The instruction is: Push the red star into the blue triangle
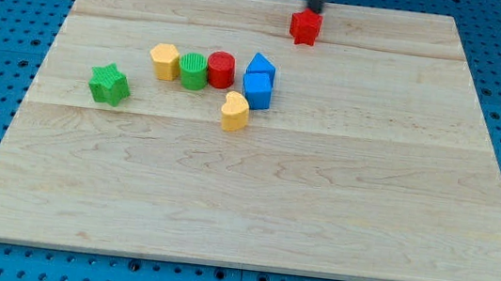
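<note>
my tip (314,11): end effector, a bare rod clamping nothing | red star (306,28): touching, just below tip

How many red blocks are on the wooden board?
2. The red star sits near the view's top, just below my tip. The red cylinder stands in the middle cluster, between the green cylinder and the blue triangle. None seems hidden.

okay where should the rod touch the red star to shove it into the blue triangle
There is no gripping here, only pushing. Press on the red star's upper-right side, the face away from the blue triangle, which lies toward the view's lower left. My tip already sits just above the star, so probably shift slightly right, then drive down-left.
</note>
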You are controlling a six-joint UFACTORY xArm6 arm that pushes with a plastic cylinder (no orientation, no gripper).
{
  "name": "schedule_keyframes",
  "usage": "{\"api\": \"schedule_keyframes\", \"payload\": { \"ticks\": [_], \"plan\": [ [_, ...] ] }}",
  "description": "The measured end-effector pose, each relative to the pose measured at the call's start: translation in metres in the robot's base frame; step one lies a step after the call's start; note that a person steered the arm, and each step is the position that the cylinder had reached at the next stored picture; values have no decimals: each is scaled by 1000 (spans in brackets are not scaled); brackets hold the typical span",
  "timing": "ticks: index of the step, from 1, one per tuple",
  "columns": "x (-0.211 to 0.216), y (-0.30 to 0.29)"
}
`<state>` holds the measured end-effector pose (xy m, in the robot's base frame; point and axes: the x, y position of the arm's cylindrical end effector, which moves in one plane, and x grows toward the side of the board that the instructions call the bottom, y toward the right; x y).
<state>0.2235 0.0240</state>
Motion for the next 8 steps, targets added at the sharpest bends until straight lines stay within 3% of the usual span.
{"api": "schedule_keyframes", "payload": {
  "ticks": [1, 2, 3, 4, 5, 6, 7, 8],
  "plan": [
    [45, -16],
    [-17, 1],
    [-21, 52],
    [47, 68],
    [56, -8],
    [25, 63],
    [3, 20],
    [11, -62]
  ]
}}
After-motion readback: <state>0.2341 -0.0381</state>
